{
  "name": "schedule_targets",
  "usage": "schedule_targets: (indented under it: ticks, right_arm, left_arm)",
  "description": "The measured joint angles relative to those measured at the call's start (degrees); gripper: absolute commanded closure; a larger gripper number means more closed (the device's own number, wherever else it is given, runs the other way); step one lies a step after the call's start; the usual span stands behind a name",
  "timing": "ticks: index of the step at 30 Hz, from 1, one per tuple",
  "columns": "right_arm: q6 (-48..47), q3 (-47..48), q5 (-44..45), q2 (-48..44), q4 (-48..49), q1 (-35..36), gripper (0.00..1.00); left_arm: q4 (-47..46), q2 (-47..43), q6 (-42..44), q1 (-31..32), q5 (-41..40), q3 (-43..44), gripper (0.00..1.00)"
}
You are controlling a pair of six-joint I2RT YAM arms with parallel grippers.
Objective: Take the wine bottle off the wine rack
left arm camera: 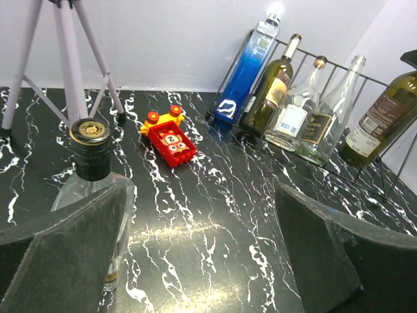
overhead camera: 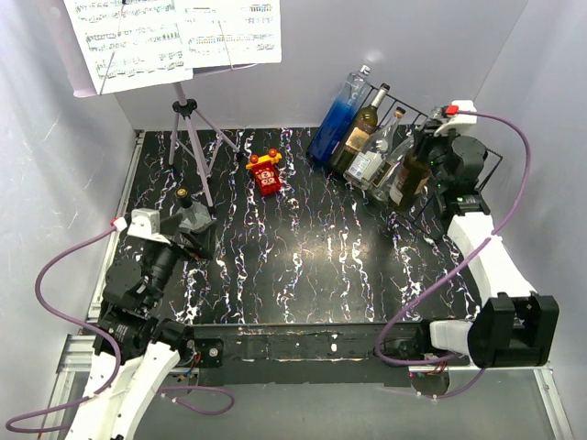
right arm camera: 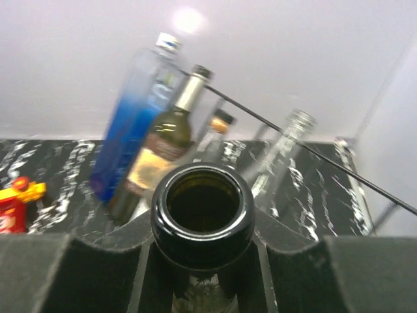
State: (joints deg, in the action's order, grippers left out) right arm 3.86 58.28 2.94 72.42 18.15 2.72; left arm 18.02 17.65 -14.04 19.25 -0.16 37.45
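Observation:
The wine rack (overhead camera: 410,106) is a black wire frame at the back right, with several bottles leaning in it: a blue one (overhead camera: 336,117), a dark green one (overhead camera: 360,129) and clear ones. My right gripper (overhead camera: 429,139) is shut on the neck of a dark, uncapped wine bottle (overhead camera: 412,174) at the rack's right end. In the right wrist view its open mouth (right arm camera: 202,207) sits between my fingers (right arm camera: 98,274). My left gripper (overhead camera: 188,240) is open and empty next to an upright clear bottle with a black cap (left arm camera: 91,151). In the left wrist view the held bottle (left arm camera: 383,120) leans by the rack (left arm camera: 339,65).
A tripod music stand (overhead camera: 188,128) with sheet music stands at the back left. A red and yellow toy (overhead camera: 265,171) lies on the black marbled table (overhead camera: 321,257) near the back middle. Grey walls close in the back and both sides.

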Motion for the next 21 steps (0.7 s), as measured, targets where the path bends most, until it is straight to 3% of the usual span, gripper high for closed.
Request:
schedule_targets:
  ticks: [10, 21]
  right_arm:
    - [-8.31, -5.64, -11.78, -7.39, 2.89, 21.62, 0.99]
    - [-9.66, -5.05, -15.76, 3.37, 7.98, 42.05, 0.99]
  left_arm:
    - [0.9, -3.78, -0.07, 0.0, -6.25, 0.0, 0.02]
    - [1.92, -5.79, -0.46, 0.0, -12.35, 0.0, 0.02]
